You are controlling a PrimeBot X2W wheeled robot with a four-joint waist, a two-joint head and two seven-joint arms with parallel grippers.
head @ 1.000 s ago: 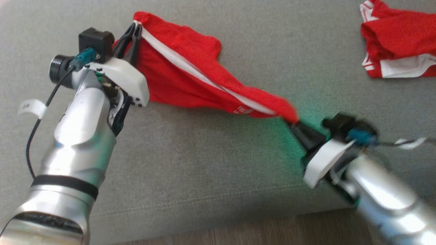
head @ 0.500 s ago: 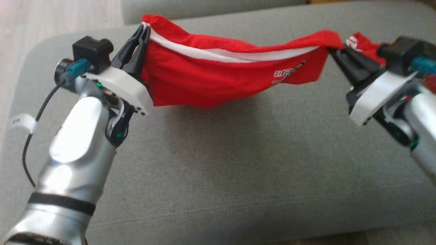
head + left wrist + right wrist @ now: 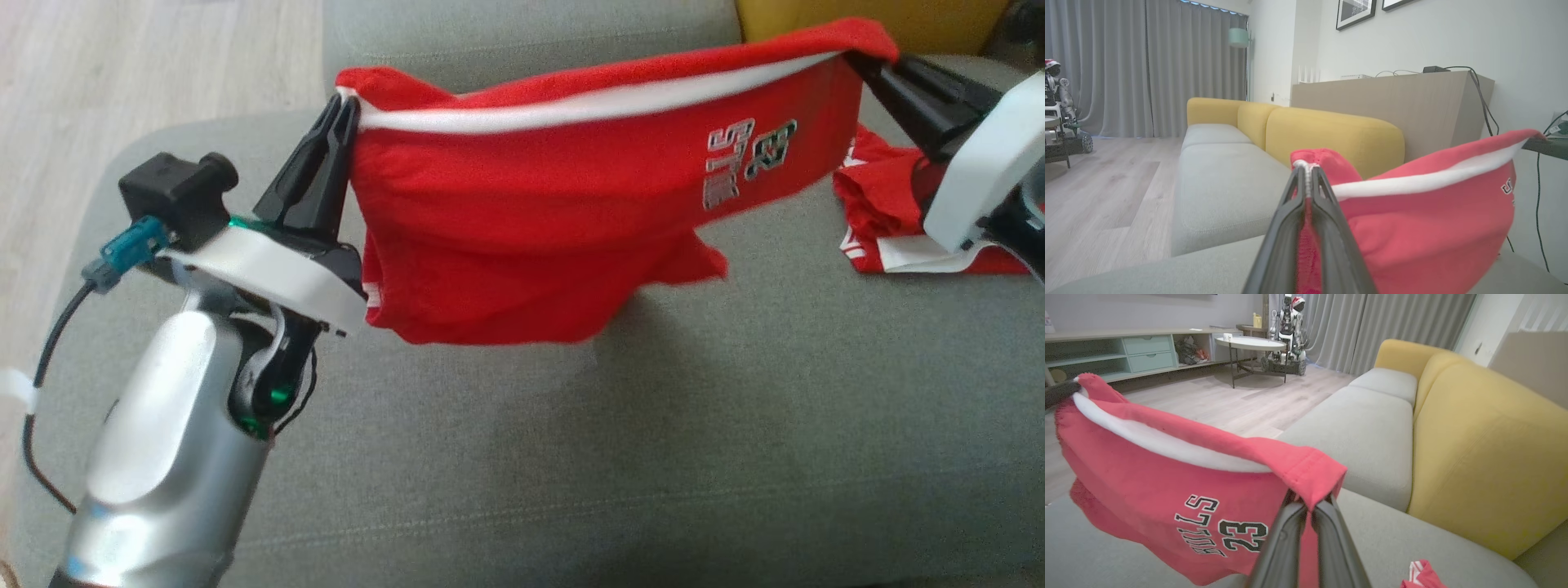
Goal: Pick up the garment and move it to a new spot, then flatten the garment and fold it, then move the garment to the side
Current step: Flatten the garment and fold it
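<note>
Head view: I have lifted the red garment [image 3: 555,212] off the grey sofa seat [image 3: 653,457]. It now hangs stretched above the seat, so I judge the move is under way.
Left wrist view: the left end effector [image 3: 1306,173] is pinched closed on the garment's white-banded edge.
Right wrist view: the right end effector [image 3: 1308,503] is clamped on the opposite corner.

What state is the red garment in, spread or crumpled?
Spread and lifted: the red garment hangs stretched between the left gripper and right gripper, above the grey cushion.

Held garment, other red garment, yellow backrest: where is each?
Held garment [image 3: 531,220]: head view, middle of its red panel.
Other garment [image 3: 878,204]: head view, its crumpled red part.
Backrest [image 3: 1486,449]: right wrist view, its yellow front face.
</note>
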